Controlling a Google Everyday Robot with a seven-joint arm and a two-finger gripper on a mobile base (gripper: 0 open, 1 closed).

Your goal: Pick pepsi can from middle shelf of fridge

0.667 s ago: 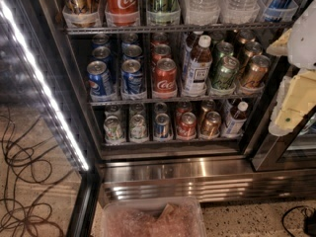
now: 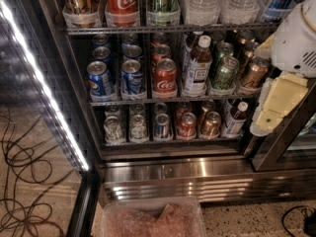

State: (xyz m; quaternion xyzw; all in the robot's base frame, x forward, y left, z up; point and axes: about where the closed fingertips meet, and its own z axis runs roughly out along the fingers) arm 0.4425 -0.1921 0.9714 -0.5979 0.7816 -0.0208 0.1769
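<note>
The pincer (image 2: 276, 105) hangs by the shelf's (image 2: 207, 99) right edge, fully open, and the pepsi can (image 2: 100, 78) stands at the left edge.

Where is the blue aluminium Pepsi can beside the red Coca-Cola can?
Camera view, left of centre: the pepsi can fronts the middle shelf between another blue can and the red Coca-Cola can; the gripper hangs far right.

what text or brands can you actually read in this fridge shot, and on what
"Coca", the rest wrapping out of sight: tall red can, top shelf.
"Coca-Cola": short red can, middle shelf.
The pepsi can: logo only, no readable word.
Bottle label: too blurred.
Everything else: too small.
Gripper, at right edge: no text.
</note>
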